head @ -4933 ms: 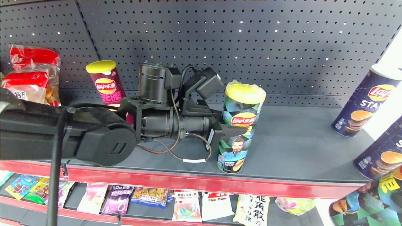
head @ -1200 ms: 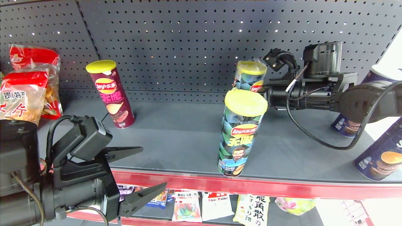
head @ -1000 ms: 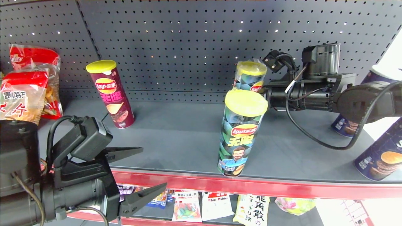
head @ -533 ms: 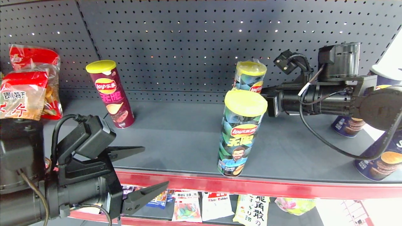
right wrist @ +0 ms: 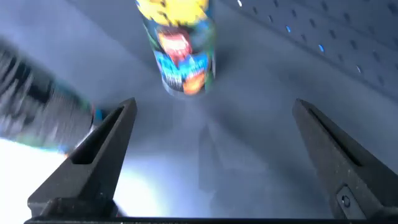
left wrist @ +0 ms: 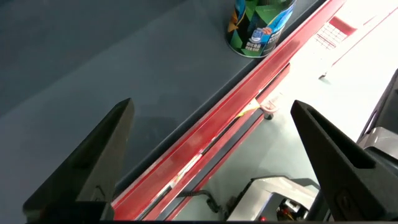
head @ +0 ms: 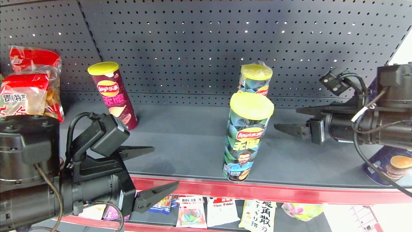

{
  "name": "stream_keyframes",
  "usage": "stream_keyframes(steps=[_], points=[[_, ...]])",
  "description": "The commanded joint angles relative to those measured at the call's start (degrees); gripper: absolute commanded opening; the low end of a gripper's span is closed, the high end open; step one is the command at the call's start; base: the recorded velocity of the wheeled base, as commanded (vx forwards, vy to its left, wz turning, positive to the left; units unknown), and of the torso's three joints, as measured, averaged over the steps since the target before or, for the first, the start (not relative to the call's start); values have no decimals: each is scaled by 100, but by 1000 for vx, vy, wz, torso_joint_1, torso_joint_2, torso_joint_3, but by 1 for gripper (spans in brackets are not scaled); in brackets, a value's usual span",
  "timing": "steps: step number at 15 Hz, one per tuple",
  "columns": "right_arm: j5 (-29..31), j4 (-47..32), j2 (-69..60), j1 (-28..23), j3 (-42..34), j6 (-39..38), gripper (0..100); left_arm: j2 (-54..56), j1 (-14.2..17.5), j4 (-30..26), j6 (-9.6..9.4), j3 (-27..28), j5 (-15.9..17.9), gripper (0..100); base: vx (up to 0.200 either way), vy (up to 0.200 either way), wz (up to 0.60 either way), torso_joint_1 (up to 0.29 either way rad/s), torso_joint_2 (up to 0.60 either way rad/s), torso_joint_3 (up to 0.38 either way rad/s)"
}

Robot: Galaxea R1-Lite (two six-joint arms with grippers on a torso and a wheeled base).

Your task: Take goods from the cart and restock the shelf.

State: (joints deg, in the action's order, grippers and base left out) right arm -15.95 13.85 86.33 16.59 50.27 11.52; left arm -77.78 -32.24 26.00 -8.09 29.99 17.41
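Hovering at the shelf (head: pixel 193 141), both grippers spread
Left gripper (head: pixel 165 166) hangs over the red front edge, fingers wide apart. Green can (head: pixel 246 138) stands upright near that edge, with the right gripper (head: pixel 286 118) just beside it, fingers apart too. Second green can (head: pixel 256 79) is at the back edge, purple can (head: pixel 112 95) back-left.

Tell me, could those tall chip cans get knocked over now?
Maybe. The front green cardboard chip can with a yellow lid stands close to the red shelf edge, so a bump could tip it off. The right gripper has open fingers pointing toward it and the rear green yellow-lidded can; a sideways swing might hit either. The left gripper straddles that edge and could catch it.
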Motion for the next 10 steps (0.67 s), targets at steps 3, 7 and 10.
stream_keyframes(steps=[3,7,10], points=[[30,4,-1259,-77,-1151,-124,100,-405,-63,1,-61,165,-1,100,0,0,0,0,0,0],[-67,4,-2789,72,-2285,-220,100,-959,-115,10,-421,376,26,100,0,0,0,0,0,0],[-49,-5,-3764,99,-2602,-247,100,-1477,-265,10,-439,772,26,100,0,0,0,0,0,0]])
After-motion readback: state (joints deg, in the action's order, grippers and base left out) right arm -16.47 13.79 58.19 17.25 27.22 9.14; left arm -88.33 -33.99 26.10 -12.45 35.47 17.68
